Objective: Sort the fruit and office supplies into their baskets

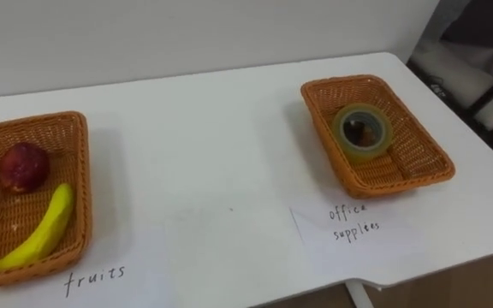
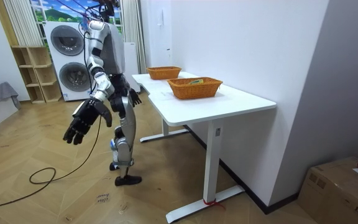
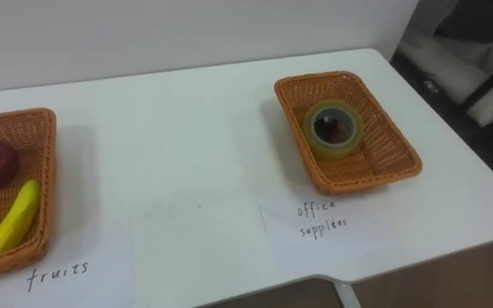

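Note:
On the white table [image 1: 204,145] a wicker basket [image 1: 77,128] at the left, marked "fruits", holds a dark red fruit [image 1: 24,166] and a yellow banana [image 1: 41,228]. A second wicker basket [image 1: 349,84] at the right, marked "office supplies", holds a roll of clear tape [image 1: 364,131]. In the room view I stand at the table's long side, a step back from it. My right hand [image 2: 78,127] hangs low on the near side with fingers spread and empty. At hip height, by the table edge, my left hand [image 2: 133,97] hangs relaxed.
Two paper labels, "fruits" [image 1: 95,275] and "office supplies" [image 1: 353,222], lie near the table's front edge. Behind me stand stacked washing machines [image 2: 67,59] and a wooden shelf [image 2: 33,71]. A cardboard box [image 2: 340,186] sits on the floor at the room view's right.

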